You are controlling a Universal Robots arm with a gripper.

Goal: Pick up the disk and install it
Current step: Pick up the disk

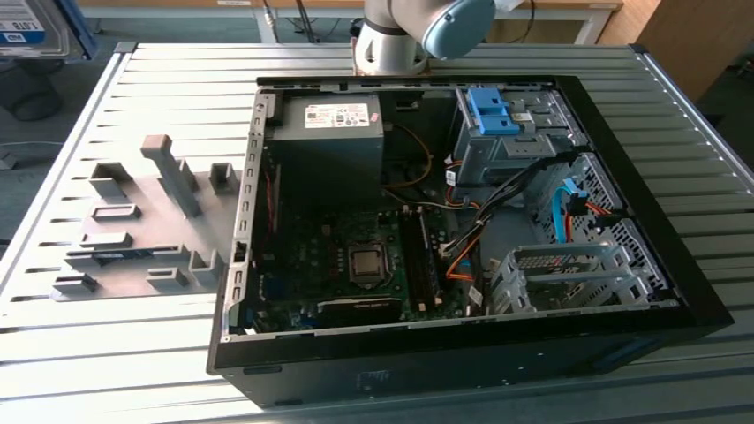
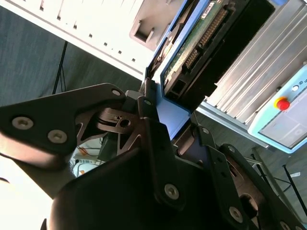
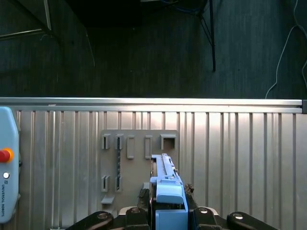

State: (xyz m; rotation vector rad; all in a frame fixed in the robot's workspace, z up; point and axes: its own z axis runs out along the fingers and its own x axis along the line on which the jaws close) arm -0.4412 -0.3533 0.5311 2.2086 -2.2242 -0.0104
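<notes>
Closest to you in the second wrist view, the black metal hand (image 2: 171, 117) has its two jointed, bolted fingers (image 2: 146, 108) clamped on the blue plastic end of the one flat rectangular disk (image 2: 199, 43). The disk is held in that grip, with its green circuit-board face and a row of connector pins showing along the blue frame. In the first wrist view you see the same disk edge-on, a narrow blue strip rising from between the fingers.

Beyond it lies the ribbed silver aluminium desk (image 3: 230, 158). On it sits a flat grey plate (image 3: 139, 165) cut with rectangular slots. At the desk's edge you have one pale blue-grey pendant (image 3: 7, 182) with a single round red button (image 3: 5, 155).

Farther off, in the exterior view, one open black computer case (image 1: 471, 358) lies on the desk. Inside are one dark grey box with a white sticker (image 1: 330, 146), a bare blue plastic clip (image 1: 489, 110) and a perforated silver metal cage (image 1: 566, 274). The grey arm with its pale blue cap (image 1: 407, 31) stands past the case's far edge.
</notes>
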